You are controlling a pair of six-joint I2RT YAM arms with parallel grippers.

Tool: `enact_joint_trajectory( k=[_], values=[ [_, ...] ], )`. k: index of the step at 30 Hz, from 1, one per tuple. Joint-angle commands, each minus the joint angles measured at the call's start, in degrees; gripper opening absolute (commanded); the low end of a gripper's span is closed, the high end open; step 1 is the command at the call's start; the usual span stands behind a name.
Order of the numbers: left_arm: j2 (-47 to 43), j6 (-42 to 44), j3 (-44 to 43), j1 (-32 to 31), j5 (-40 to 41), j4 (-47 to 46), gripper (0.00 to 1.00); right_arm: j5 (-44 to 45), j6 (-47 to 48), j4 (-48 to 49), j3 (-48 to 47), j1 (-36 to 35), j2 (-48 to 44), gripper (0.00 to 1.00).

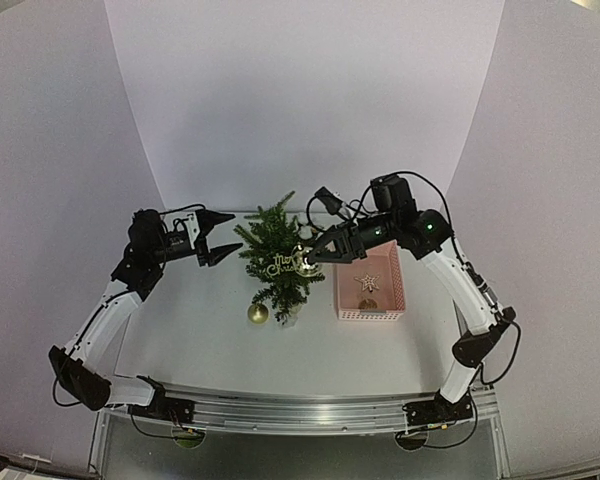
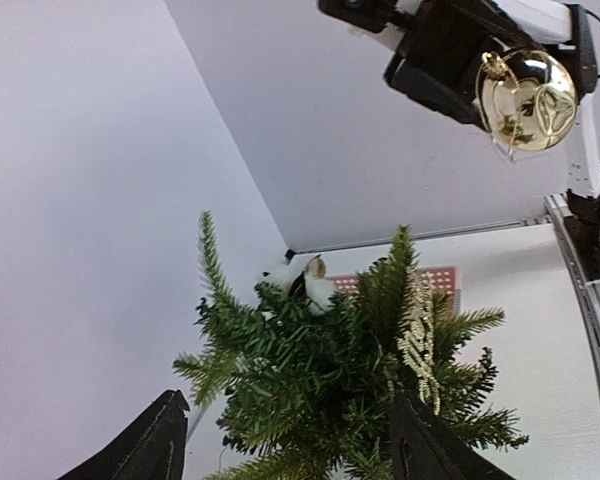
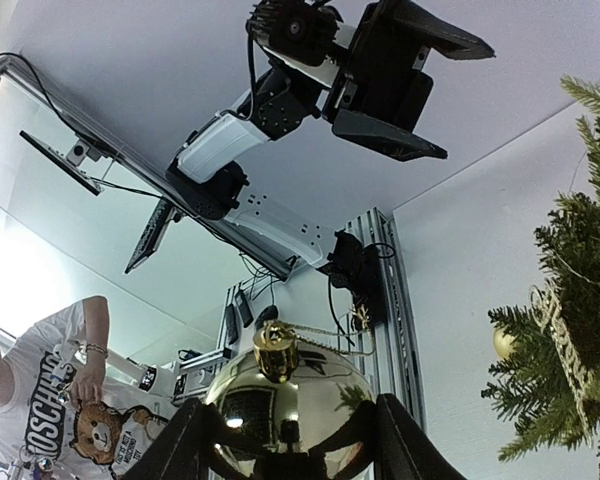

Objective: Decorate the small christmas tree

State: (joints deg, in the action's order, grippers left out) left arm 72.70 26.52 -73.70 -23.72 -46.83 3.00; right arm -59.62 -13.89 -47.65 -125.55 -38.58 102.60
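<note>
While the left pincer point(image 1: 234, 233) hangs open, the right pincer point(image 1: 313, 259) grips a gold ball point(image 3: 285, 400) just right of the small christmas tree point(image 1: 271, 242).

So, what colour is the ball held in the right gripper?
The ball is shiny gold; the right wrist view shows it best.

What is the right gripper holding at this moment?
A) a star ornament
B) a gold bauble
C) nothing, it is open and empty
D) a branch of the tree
B: the right wrist view shows the gold bauble clamped between the fingers of the right gripper, while the star ornament lies in the pink basket.
</note>
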Motion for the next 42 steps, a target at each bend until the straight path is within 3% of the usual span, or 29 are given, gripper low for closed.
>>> enact_joint_trajectory(
  k=[1,10,18,25,32,37,42],
  values=[
    [3.6,1.0,-8.3,-2.5,-10.1,7.0,0.68,-1.0,0.2,1.5,-7.1,-2.0,6.0,0.41],
    [6.9,-1.9,-15.3,-6.2,-13.9,11.6,0.67,4.3,-0.4,3.9,-10.7,-3.3,9.7,0.4],
    [10.0,-5.4,-20.5,-8.9,-7.1,19.4,0.46,10.5,0.1,6.0,-10.0,-3.4,8.9,0.4],
    [11.1,-10.8,-22.4,-9.3,-4.6,19.5,0.38,10.9,0.4,6.3,-8.9,-3.5,9.1,0.39],
    [13.2,-12.8,-24.5,-9.3,-1.5,20.6,0.41,10.0,0.6,6.3,-8.1,-3.7,9.2,0.39],
    [14.6,-14.4,-25.9,-9.3,-4.4,20.8,0.4,10.7,1.1,6.3,-6.6,-3.8,8.7,0.39],
    [15.4,-13.3,-27.0,-9.3,-5.0,23.0,0.25,10.8,1.2,6.4,-6.1,-3.8,8.4,0.39]
  ],
)
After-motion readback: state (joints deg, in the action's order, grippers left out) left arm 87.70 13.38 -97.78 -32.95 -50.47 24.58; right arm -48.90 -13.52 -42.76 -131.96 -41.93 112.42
